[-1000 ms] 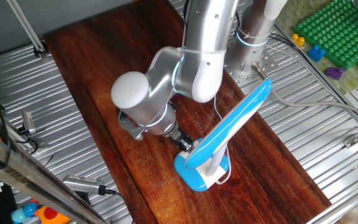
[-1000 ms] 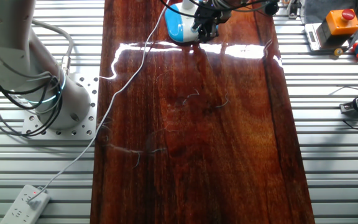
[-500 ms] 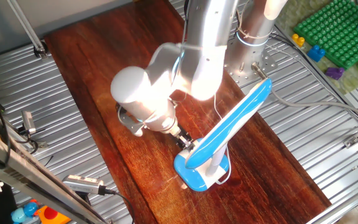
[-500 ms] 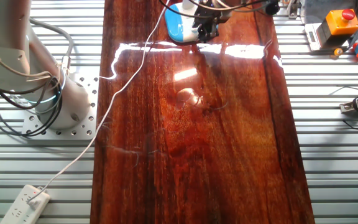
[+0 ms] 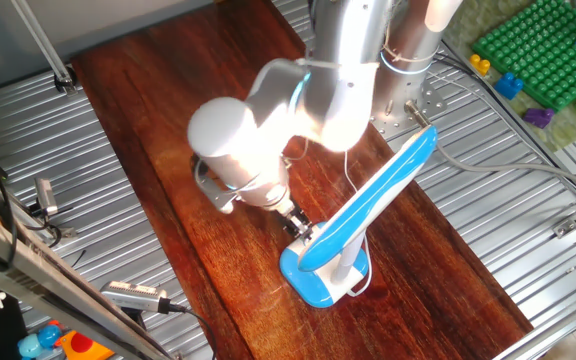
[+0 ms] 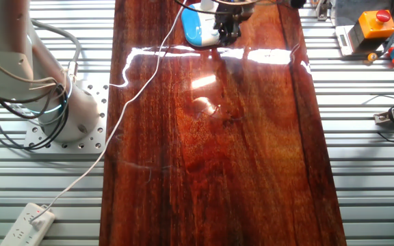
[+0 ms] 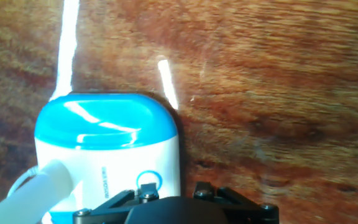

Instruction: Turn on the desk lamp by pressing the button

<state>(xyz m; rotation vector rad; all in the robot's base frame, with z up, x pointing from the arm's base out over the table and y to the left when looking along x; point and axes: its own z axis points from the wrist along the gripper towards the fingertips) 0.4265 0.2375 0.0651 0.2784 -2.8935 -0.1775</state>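
The desk lamp stands on the wooden table, its blue-rimmed base (image 5: 323, 282) near the front and its slanted blue-white arm (image 5: 380, 192) rising to the right. The lamp is lit and casts bright light on my arm's wrist. My gripper (image 5: 298, 228) sits at the left edge of the base, under the lamp arm. In the hand view the base (image 7: 107, 143) fills the lower left and its ring-shaped button (image 7: 146, 181) lies right at my left fingertip (image 7: 146, 194). My gripper (image 7: 174, 191) is open, with a gap between the tips. In the other fixed view the base (image 6: 195, 26) and my gripper (image 6: 226, 31) are at the far edge.
The lamp's thin white cord (image 6: 142, 82) runs across the table to a power strip (image 6: 29, 222). The arm's base (image 6: 67, 109) stands at the left. A green brick plate (image 5: 538, 50) and an orange box with a red button (image 6: 375, 24) lie off the table.
The lamp has come on: my wrist is now brightly lit and a light patch shows on the table. My arm has shifted slightly up and right.
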